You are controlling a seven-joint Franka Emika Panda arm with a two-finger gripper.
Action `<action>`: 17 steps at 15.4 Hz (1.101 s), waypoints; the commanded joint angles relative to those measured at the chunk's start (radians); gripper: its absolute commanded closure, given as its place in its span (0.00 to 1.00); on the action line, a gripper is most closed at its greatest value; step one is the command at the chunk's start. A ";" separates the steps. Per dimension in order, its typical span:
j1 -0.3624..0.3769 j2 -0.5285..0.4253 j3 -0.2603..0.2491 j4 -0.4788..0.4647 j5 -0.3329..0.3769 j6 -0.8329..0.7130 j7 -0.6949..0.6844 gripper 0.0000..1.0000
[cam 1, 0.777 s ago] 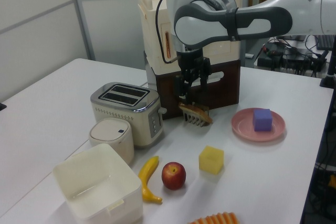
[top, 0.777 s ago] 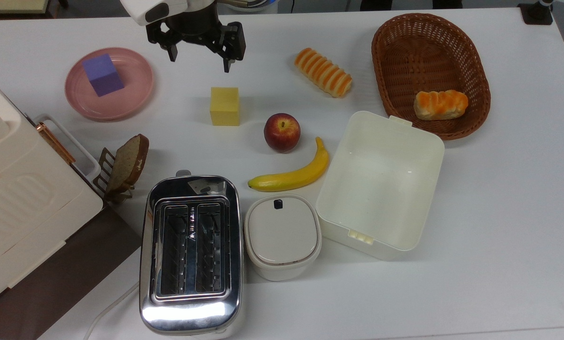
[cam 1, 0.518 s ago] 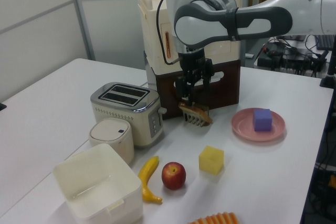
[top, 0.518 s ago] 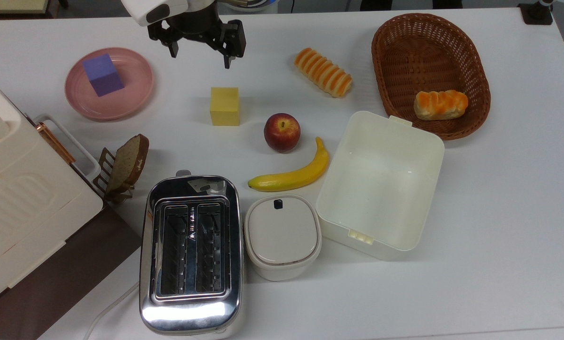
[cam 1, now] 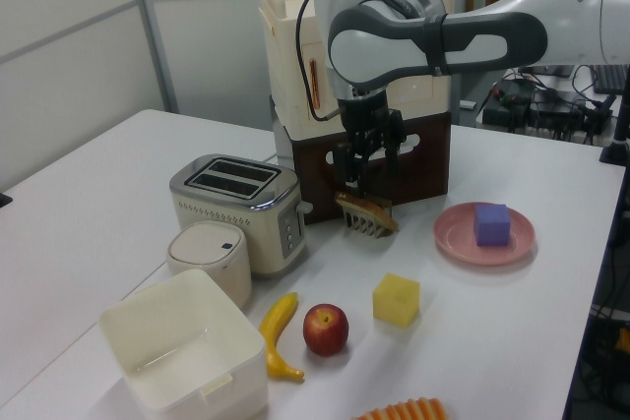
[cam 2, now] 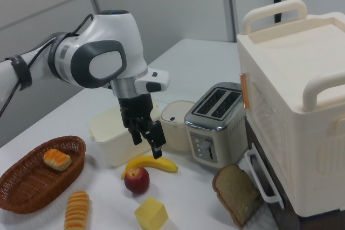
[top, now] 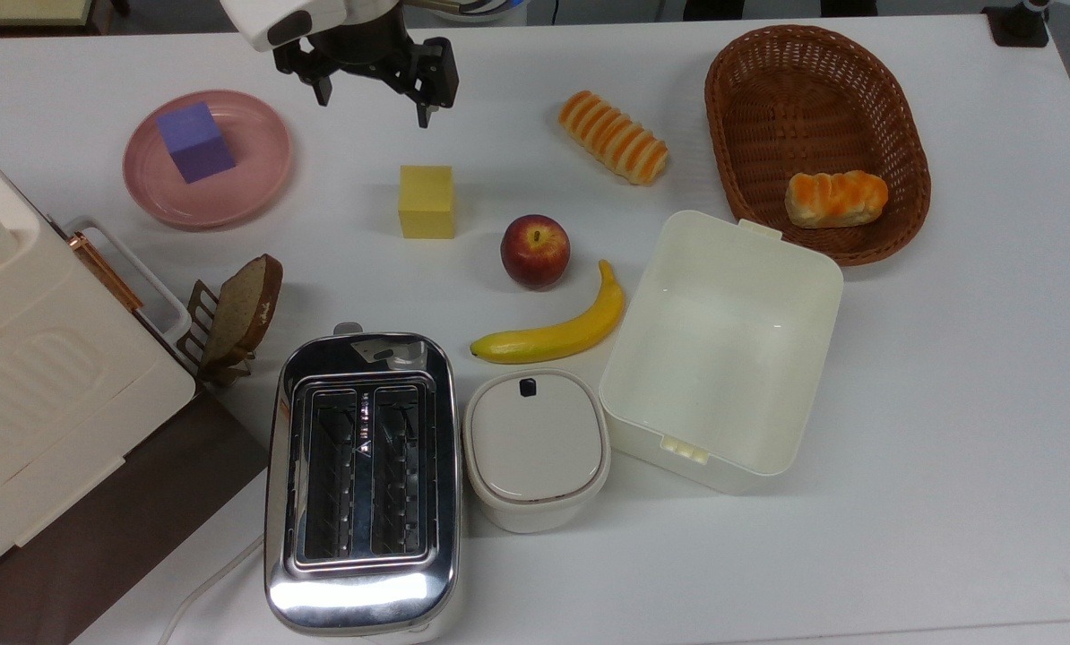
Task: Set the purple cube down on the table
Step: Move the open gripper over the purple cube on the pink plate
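The purple cube is sitting on a pink plate in the upper left of the top view. In the left view the purple cube is sitting on the pink plate at the right side of the frame. The white worktop is lying under everything.

The pincer is hanging in the air at the top of the top view, to the right of the plate and apart from the cube. Its two fingers are standing wide apart and are holding nothing. In the right view the pincer is pointing down above the banana and the apple.

A yellow cube is resting on the worktop below the pincer in the top view. The apple is sitting to its right, and the banana is lying below the apple. A shiny toaster is standing in the lower left. A white box is sitting open in the middle right. A brown basket in the upper right is holding a bread roll. Another striped roll is lying to the left of the basket.
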 commanded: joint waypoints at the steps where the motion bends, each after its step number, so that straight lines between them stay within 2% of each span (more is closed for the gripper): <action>1: -0.031 -0.001 -0.009 0.031 0.001 -0.050 -0.011 0.00; 3: -0.074 0.001 -0.007 0.023 -0.002 -0.025 -0.028 0.00; 8: -0.195 -0.013 -0.009 -0.089 -0.011 0.053 -0.214 0.00; 9: -0.212 -0.019 -0.023 -0.138 -0.014 0.087 -0.317 0.00; 10: -0.204 -0.021 -0.065 -0.200 -0.016 0.152 -0.409 0.00; 13: -0.203 -0.021 -0.113 -0.343 -0.017 0.358 -0.558 0.00; 17: -0.201 -0.016 -0.219 -0.427 -0.022 0.452 -0.828 0.00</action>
